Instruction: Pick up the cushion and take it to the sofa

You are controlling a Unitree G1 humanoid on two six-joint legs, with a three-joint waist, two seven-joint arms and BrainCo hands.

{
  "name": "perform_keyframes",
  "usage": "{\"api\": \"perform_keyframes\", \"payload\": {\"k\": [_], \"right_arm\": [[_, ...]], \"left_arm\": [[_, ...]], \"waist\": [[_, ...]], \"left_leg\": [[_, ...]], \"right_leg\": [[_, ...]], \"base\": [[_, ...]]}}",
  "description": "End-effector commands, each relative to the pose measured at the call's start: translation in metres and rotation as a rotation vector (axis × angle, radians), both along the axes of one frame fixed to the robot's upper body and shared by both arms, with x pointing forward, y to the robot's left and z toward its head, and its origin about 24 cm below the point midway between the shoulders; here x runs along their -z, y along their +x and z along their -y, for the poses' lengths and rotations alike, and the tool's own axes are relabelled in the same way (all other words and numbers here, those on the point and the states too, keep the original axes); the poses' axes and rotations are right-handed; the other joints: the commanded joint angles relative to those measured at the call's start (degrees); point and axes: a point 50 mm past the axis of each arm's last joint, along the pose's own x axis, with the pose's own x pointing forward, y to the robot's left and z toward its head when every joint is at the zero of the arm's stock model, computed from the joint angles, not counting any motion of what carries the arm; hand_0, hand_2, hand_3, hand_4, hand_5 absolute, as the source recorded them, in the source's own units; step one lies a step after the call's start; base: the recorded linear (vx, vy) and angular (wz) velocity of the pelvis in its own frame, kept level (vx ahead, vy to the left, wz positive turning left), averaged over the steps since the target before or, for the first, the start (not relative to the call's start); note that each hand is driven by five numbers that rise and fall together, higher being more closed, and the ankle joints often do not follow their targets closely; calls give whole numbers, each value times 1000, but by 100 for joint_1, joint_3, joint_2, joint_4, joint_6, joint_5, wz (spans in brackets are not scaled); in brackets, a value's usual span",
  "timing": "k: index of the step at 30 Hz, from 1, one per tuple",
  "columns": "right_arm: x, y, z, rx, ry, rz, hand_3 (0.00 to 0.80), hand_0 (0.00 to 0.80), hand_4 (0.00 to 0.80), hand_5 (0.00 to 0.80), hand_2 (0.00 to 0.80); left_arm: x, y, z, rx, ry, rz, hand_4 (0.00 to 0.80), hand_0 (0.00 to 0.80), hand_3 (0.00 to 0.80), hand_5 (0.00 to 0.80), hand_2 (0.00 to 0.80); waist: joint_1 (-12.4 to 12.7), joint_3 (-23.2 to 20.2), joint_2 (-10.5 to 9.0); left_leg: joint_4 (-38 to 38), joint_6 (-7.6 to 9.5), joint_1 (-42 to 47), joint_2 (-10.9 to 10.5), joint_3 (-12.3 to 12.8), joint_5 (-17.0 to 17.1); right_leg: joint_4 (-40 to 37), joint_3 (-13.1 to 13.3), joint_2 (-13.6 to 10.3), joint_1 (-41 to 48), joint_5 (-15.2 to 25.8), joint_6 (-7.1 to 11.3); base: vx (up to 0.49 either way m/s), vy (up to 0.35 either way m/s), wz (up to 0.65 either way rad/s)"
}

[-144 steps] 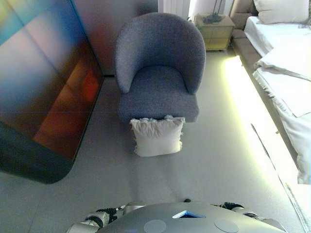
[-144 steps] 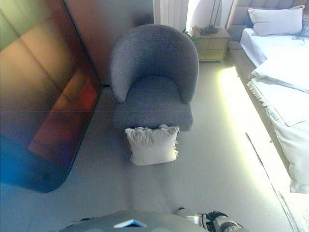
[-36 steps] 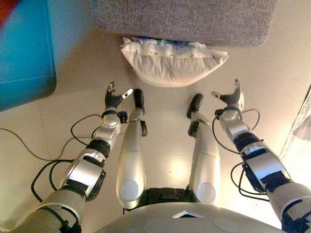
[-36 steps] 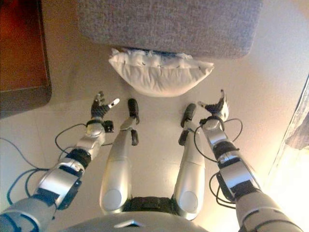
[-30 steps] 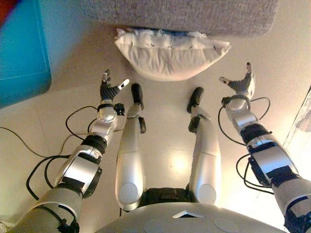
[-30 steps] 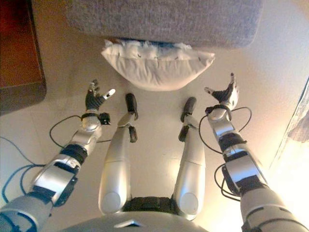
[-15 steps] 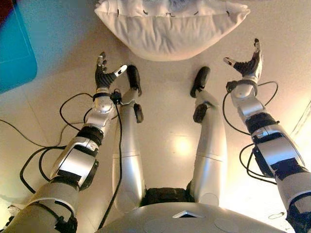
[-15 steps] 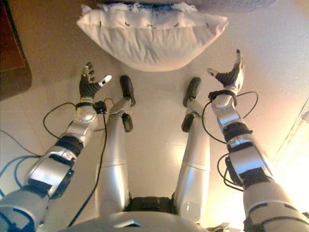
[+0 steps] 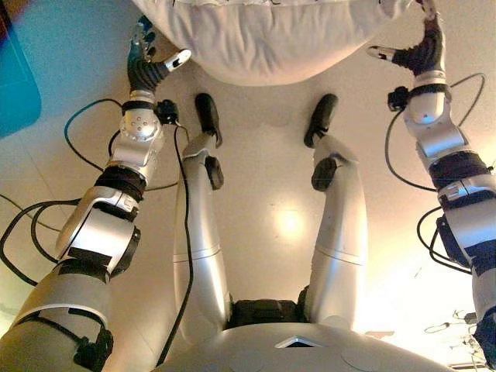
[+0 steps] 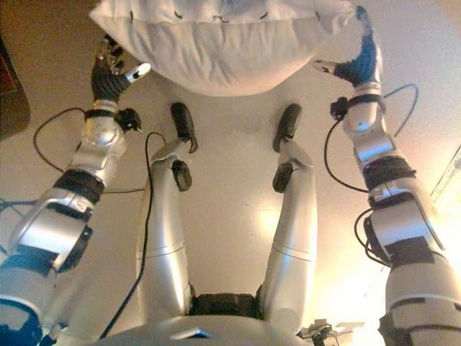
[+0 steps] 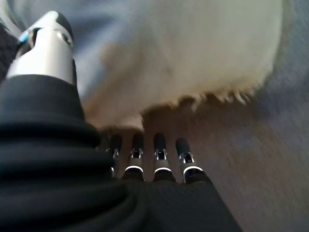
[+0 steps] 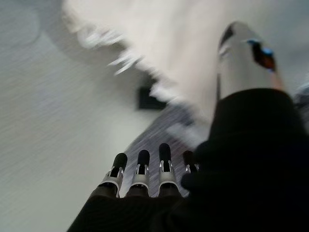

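Observation:
The white fringed cushion [image 9: 271, 39] stands on the floor at the top of the eye views, leaning against the grey chair. My left hand [image 9: 146, 66] is open beside the cushion's left end, thumb toward the cloth. My right hand [image 9: 418, 48] is open at the cushion's right end. I cannot tell if either hand touches it. The left wrist view shows straight fingers [image 11: 159, 154] under the cushion's fringed edge [image 11: 193, 58]. The right wrist view shows straight fingers [image 12: 140, 169] and the cushion [image 12: 169, 53] past them.
A dark cabinet edge [image 9: 15, 85] stands at the left. Pale floor [image 9: 263, 201] lies below the cushion. The grey chair's fabric [image 11: 285, 121] shows past the cushion in the left wrist view.
The view has moved closer to the cushion. Both hands have reached forward and now flank the cushion's two ends, still open.

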Motion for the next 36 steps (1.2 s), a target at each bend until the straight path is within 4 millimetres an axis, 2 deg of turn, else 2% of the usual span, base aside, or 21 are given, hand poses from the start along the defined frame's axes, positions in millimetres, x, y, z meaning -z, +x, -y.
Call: {"api": "perform_keyframes", "payload": {"k": [1, 8, 13, 16, 20, 21, 22, 24, 25, 26, 33, 36], "right_arm": [[-15, -6, -4, -73, -36, 41, 0, 0, 0, 0, 0], [-40, -1, -26, -164, -76, 85, 0, 0, 0, 0, 0], [-56, 2, -48, -305, -76, 69, 0, 0, 0, 0, 0], [-59, -1, -58, -428, -17, 34, 0, 0, 0, 0, 0], [-54, -4, -69, -657, 82, -95, 0, 0, 0, 0, 0], [-52, -5, -71, -693, 90, -118, 0, 0, 0, 0, 0], [-50, -5, -73, -731, 103, -150, 0, 0, 0, 0, 0], [-48, -5, -74, -769, 116, -180, 0, 0, 0, 0, 0], [-48, -5, -74, -780, 127, -189, 499, 499, 499, 499, 499], [-50, -6, -75, -812, 139, -192, 800, 800, 800, 800, 800], [-59, -11, -78, -865, 135, -159, 800, 800, 800, 800, 800], [-57, -14, -77, -864, 145, -144, 800, 800, 800, 800, 800]], "left_arm": [[-23, 1, -2, 33, -22, 78, 0, 0, 0, 0, 0], [-54, 8, 14, 127, 51, 121, 0, 0, 0, 0, 0], [-78, 10, 25, 217, 4, 173, 0, 0, 0, 0, 0], [-77, 10, 39, 359, 10, 135, 0, 0, 0, 0, 0], [-64, 8, 57, 605, 19, 20, 0, 0, 0, 0, 0], [-63, 7, 61, 645, 22, 11, 436, 436, 436, 436, 436], [-63, 6, 64, 682, 18, 1, 800, 800, 800, 800, 800], [-61, 4, 70, 754, 5, -19, 800, 800, 800, 800, 800], [-62, 3, 72, 777, 6, -22, 800, 800, 800, 800, 800], [-63, 3, 74, 793, 10, -20, 800, 800, 800, 800, 800], [-71, -3, 81, 837, -22, 37, 800, 800, 800, 800, 800], [-67, -7, 83, 856, -25, 64, 800, 800, 800, 800, 800]], "waist": [[-80, -21, 115], [-91, -21, 115], [-102, -21, 126], [-111, -21, 129], [-149, -21, 145], [-159, -21, 152], [-165, -21, 161], [-176, -21, 173], [-181, -21, 179], [-183, -21, 188], [-195, -21, 213], [-196, -21, 235]], "left_leg": [[-374, -148, -193, -133, -161, 104], [-344, -188, -415, -159, -180, 118], [-410, -212, -547, -173, -180, 154], [-438, -226, -611, -185, -183, 168], [-468, -247, -651, -193, -169, 206], [-481, -255, -642, -181, -154, 222], [-480, -262, -641, -184, -147, 232], [-443, -270, -661, -169, -134, 232], [-438, -271, -664, -165, -132, 234], [-444, -271, -660, -178, -133, 234], [-567, -279, -622, -215, -128, 321], [-619, -284, -560, -239, -138, 347]], "right_leg": [[48, -38, 75, -24, 102, 228], [74, -15, 71, -223, 111, 283], [25, 1, 69, -363, 124, 307], [-33, -8, 48, -411, 145, 322], [-117, 17, 56, -460, 225, 341], [-138, 23, 56, -461, 252, 350], [-140, 31, 62, -465, 264, 349], [-101, 55, 56, -488, 258, 357], [-98, 64, 56, -495, 265, 357], [-113, 75, 66, -496, 276, 355], [-270, 96, 88, -451, 375, 389], [-355, 108, 97, -388, 416, 392]], "base": [[-3, 35, 2], [-1, 13, 1], [0, 0, 0], [0, 0, 0], [1, 10, 2], [-1, 29, 3], [0, 0, 0], [0, 0, 0], [0, 0, 0], [0, 0, 0], [-5, -5, -3], [0, 0, 0]]}}
